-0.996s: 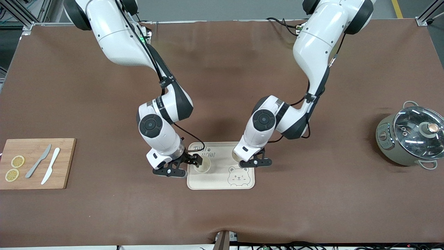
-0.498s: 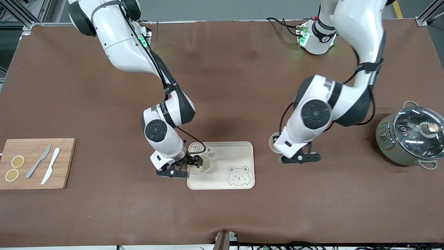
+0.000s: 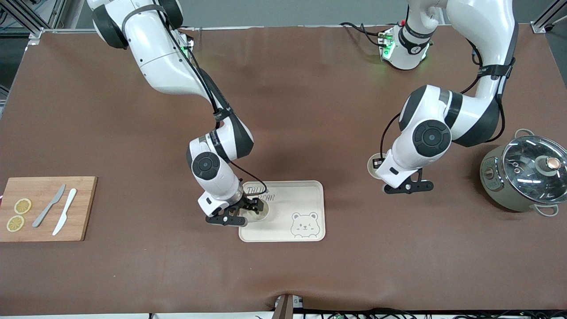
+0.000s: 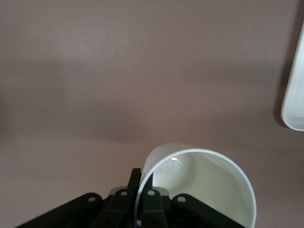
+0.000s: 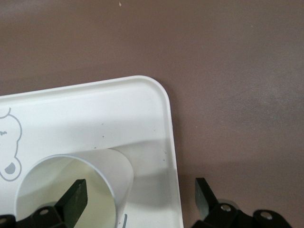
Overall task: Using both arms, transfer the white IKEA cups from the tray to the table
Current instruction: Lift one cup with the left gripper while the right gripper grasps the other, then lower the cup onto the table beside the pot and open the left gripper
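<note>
On the bear tray, at the corner toward the right arm's end of the table, stands one white cup, upright. The right gripper is at this cup with its jaws spread wide: one finger reaches down inside the cup, the other hangs outside the tray's rim over the brown mat, and neither visibly presses the wall. The cup's base rests on the tray floor, just beside the printed lettering.

Farther from the front camera than the tray, and toward the left arm's end, the left gripper hangs over bare mat with the second white cup. Its jaws pinch that cup's wall at the rim, narrow, and the cup is tilted. The tray's edge shows well apart from it.
</note>
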`<state>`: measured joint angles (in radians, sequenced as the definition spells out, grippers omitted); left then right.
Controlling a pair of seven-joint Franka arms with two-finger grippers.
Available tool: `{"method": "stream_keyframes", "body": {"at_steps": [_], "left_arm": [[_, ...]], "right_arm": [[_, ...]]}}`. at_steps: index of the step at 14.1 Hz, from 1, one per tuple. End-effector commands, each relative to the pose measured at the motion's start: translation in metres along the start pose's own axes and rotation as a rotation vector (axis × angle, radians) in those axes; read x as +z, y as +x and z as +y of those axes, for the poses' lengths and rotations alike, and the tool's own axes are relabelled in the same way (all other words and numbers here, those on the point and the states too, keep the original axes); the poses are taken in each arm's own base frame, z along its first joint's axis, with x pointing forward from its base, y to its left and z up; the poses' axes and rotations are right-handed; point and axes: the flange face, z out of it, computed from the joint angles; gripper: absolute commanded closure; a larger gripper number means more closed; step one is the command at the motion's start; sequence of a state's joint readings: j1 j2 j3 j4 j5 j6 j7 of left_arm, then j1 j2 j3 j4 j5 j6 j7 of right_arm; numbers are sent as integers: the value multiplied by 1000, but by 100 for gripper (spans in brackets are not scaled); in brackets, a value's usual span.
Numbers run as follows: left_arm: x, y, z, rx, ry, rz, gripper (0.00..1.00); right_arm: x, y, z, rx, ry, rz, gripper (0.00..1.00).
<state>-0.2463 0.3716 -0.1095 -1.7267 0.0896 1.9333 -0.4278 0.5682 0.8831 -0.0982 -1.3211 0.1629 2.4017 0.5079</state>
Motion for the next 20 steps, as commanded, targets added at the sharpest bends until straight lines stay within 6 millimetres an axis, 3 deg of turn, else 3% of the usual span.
{"method": "stream_keyframes", "body": {"at_steps": [1, 5, 11, 14, 19, 20], "left_arm": [[22, -25, -32, 24, -20, 87, 100], [73, -52, -70, 66, -59, 180, 100], [134, -67, -133, 104, -89, 247, 100], [147, -63, -131, 91, -111, 275, 100], [157, -63, -105, 53, -185, 293, 100], [159, -62, -105, 51, -187, 293, 100]], "right_arm": [[-2, 3, -4, 7, 15, 28, 0], [0, 1, -7, -1, 20, 39, 0], [6, -3, -7, -11, 11, 25, 0], [7, -4, -6, -27, 3, 8, 0], [7, -7, -7, -30, -6, -13, 0], [5, -7, -9, -29, -5, -18, 16]]}}
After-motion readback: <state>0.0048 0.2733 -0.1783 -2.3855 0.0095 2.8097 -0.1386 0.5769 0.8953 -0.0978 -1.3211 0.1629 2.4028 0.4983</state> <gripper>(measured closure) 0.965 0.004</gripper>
